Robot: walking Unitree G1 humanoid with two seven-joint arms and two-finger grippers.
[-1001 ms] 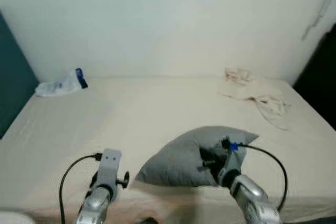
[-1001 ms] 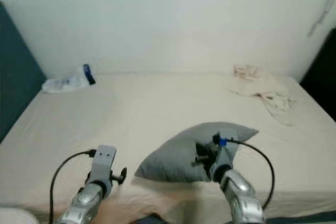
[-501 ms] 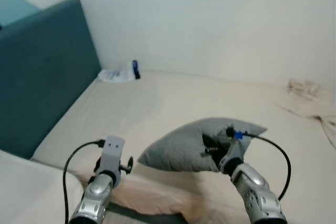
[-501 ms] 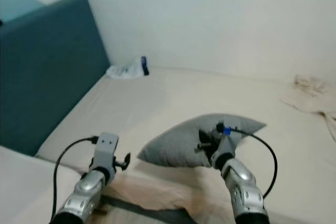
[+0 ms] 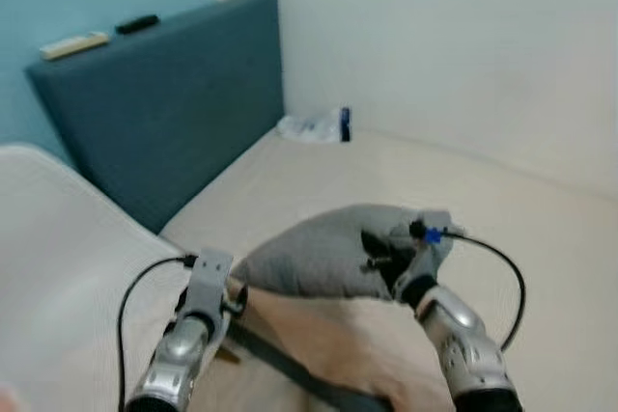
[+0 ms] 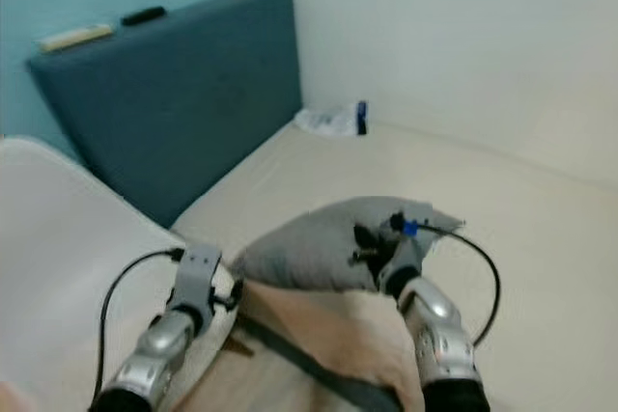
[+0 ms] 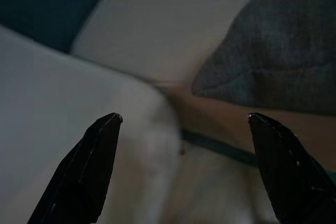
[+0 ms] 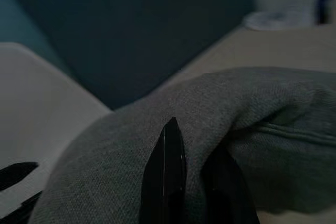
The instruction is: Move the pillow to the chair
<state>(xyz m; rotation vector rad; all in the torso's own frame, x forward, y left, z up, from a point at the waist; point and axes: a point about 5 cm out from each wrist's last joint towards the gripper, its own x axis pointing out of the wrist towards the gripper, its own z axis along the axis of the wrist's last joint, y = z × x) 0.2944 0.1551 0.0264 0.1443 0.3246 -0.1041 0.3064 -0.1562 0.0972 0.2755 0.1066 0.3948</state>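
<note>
The grey pillow (image 5: 319,258) hangs in front of me over the near edge of the beige bed (image 5: 415,180). My right gripper (image 5: 388,258) is shut on a fold at the pillow's right side; in the right wrist view one black finger (image 8: 167,177) presses into the grey fabric (image 8: 121,150). My left gripper (image 7: 184,116) is open with nothing between its fingers, low at the left, just short of the pillow's left corner (image 7: 220,85). A white curved surface (image 5: 58,258), possibly the chair, lies at the lower left.
A dark blue headboard (image 5: 164,113) stands along the bed's left end, with a black remote (image 5: 137,23) and a pale flat item (image 5: 73,44) on top. A crumpled plastic pack (image 5: 317,126) lies by the wall. A dark strip (image 5: 290,373) runs below the mattress edge.
The camera has swung left: the headboard and the white surface came into view and the cloth on the bed left it. The pillow stays in my right gripper.
</note>
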